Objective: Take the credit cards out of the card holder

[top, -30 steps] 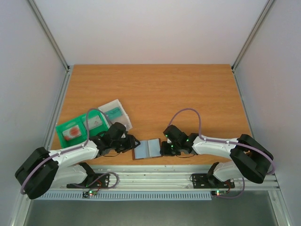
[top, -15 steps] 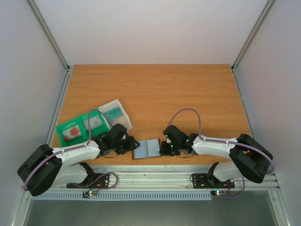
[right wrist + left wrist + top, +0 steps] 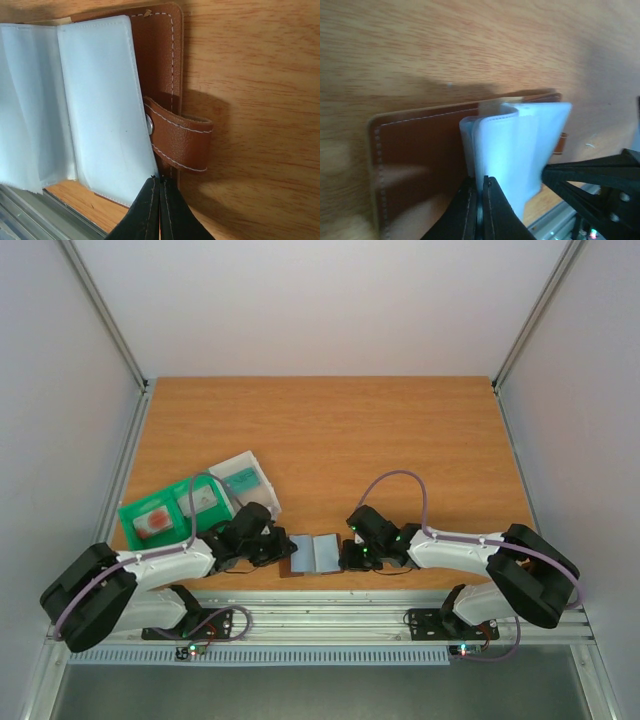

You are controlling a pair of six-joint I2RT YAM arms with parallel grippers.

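Note:
The card holder [image 3: 318,553] lies open near the table's front edge, brown cover [image 3: 420,160] down and pale grey-blue pocket sheets [image 3: 520,145] up. My left gripper [image 3: 284,548] [image 3: 480,192] is shut on the edge of one raised pocket sheet. My right gripper [image 3: 347,558] [image 3: 160,182] is shut, its tips resting on the brown cover [image 3: 162,55] just below the snap strap [image 3: 182,137]. One credit card [image 3: 153,523], pale with a red blotch, lies in the green tray [image 3: 135,510]. I cannot make out any card inside the pockets.
A translucent box [image 3: 243,480] holding a teal item stands behind the tray. The metal rail [image 3: 330,612] runs right in front of the holder. Wooden table [image 3: 330,430] stretches back to the white walls.
My left gripper stayed at the holder's left side and went from open to shut on a pocket sheet, which now stands raised. The right gripper has stayed put.

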